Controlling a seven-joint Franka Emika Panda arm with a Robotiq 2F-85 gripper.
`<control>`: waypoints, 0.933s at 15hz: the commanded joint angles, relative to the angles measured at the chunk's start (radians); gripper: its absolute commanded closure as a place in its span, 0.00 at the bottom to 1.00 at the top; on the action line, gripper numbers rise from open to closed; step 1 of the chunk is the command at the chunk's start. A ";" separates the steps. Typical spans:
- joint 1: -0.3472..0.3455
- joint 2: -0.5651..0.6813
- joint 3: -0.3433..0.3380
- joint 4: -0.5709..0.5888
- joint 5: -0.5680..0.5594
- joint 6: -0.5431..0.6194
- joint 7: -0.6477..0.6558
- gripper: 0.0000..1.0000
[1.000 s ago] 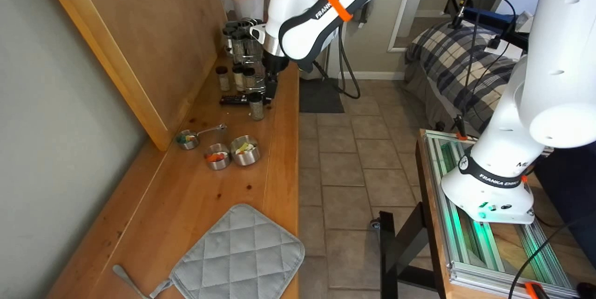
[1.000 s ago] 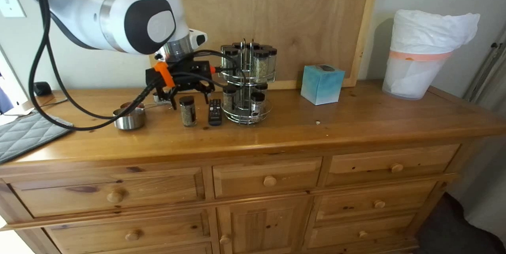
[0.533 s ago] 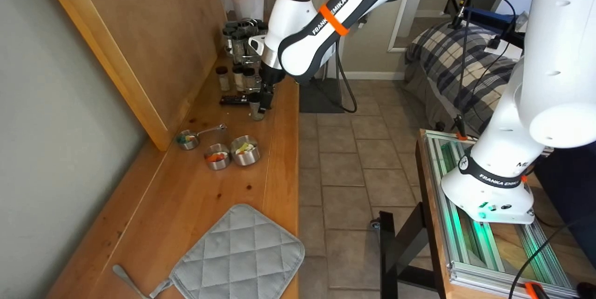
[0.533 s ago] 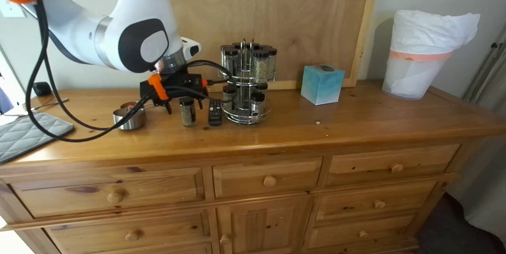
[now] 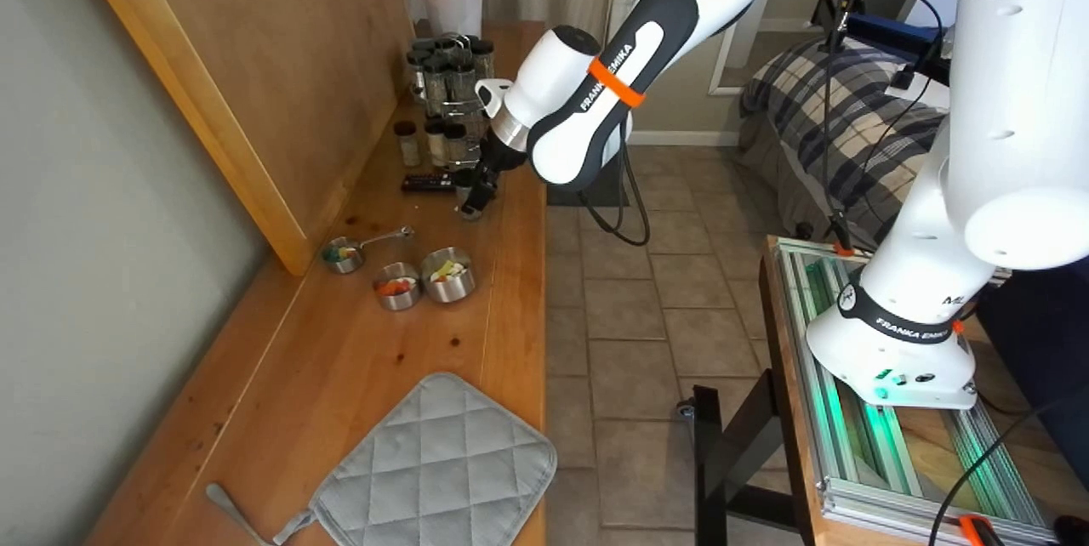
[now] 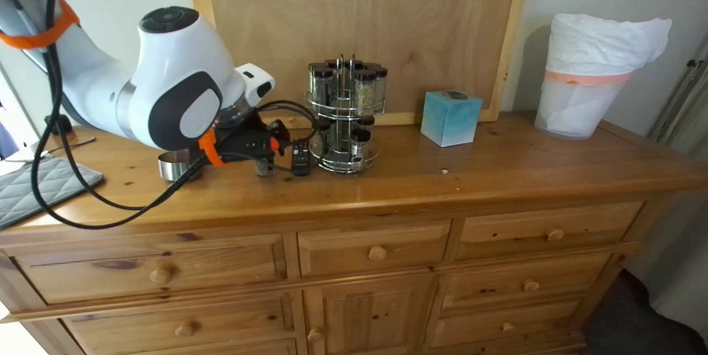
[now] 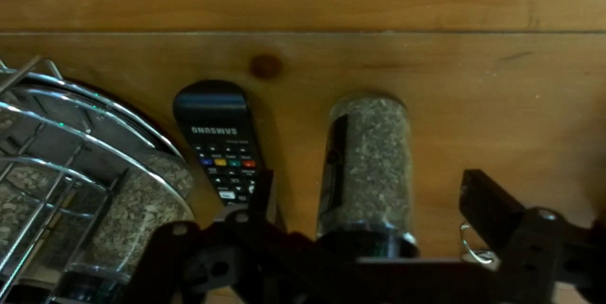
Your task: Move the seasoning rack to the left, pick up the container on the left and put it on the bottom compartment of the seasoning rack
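A glass jar with a black lid and grey-green herbs stands upright on the dresser. It also shows low behind the gripper in an exterior view. My gripper is open, with the jar between its fingers and a gap on both sides. In an exterior view the gripper hides most of the jar. The chrome two-tier seasoning rack stands beyond the remote, with jars on both tiers. Its curved wires show at the left of the wrist view.
A black remote lies between the jar and the rack. Steel cups with colored bits and a grey potholder lie nearer that camera. A blue tissue box and a lined bin stand past the rack. Cables hang from the arm.
The arm has come down, and the wrist has tilted. The gripper has moved from above the jar down around it. The jar, remote and rack have not moved.
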State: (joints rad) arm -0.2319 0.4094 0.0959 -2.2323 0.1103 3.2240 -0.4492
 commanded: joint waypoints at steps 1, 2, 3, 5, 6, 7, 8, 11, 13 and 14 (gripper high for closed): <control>-0.021 0.005 0.032 -0.054 0.019 0.133 0.027 0.00; -0.030 0.007 0.044 -0.063 0.013 0.160 0.035 0.00; -0.040 0.011 0.056 -0.070 0.008 0.187 0.045 0.00; -0.065 0.027 0.083 -0.077 -0.002 0.254 0.062 0.00; -0.095 0.033 0.116 -0.080 -0.014 0.274 0.078 0.00; -0.099 0.037 0.119 -0.084 -0.010 0.282 0.090 0.00; -0.118 0.043 0.135 -0.086 -0.012 0.295 0.103 0.00; -0.143 0.063 0.149 -0.082 -0.007 0.334 0.123 0.29; -0.154 0.079 0.150 -0.076 -0.007 0.357 0.129 0.39; -0.157 0.087 0.149 -0.071 -0.009 0.360 0.130 0.46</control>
State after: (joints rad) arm -0.3620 0.4735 0.2262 -2.3039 0.1093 3.5403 -0.3444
